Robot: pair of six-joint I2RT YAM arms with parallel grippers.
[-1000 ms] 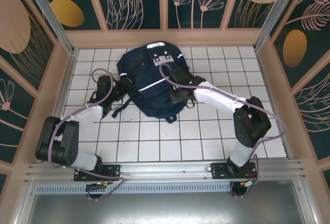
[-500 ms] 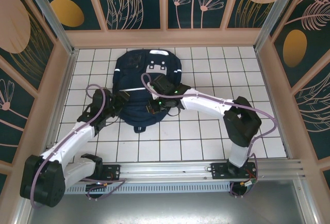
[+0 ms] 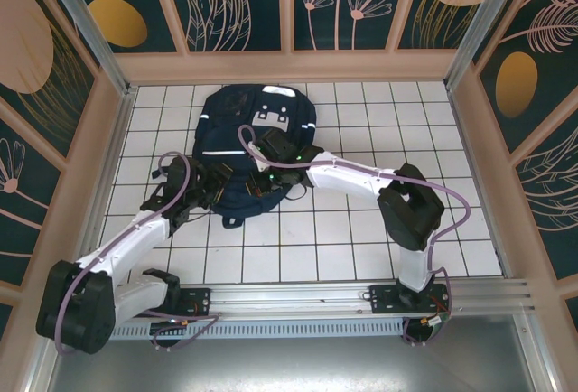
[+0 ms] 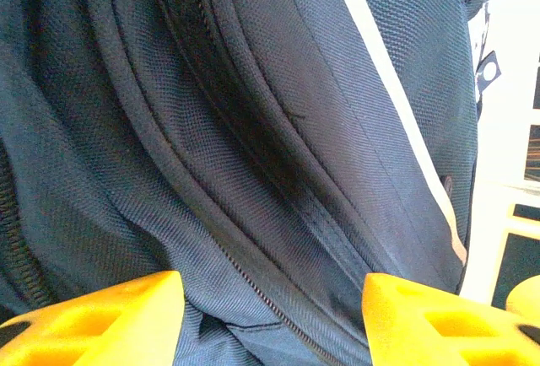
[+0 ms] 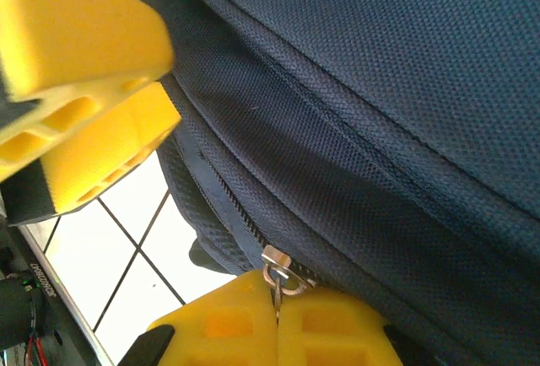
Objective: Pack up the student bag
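Navy student bag [image 3: 253,139] lies near-to-far; closed right fingers [image 5: 253,328] pinch its zipper pull [image 5: 275,275] at the near end, parted left fingers [image 4: 110,320] just left.

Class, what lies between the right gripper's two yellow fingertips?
The student bag's metal zip pull, pinched by the right gripper, seen in the right wrist view.

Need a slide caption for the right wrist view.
Right gripper shut on the zipper pull of the navy student bag.
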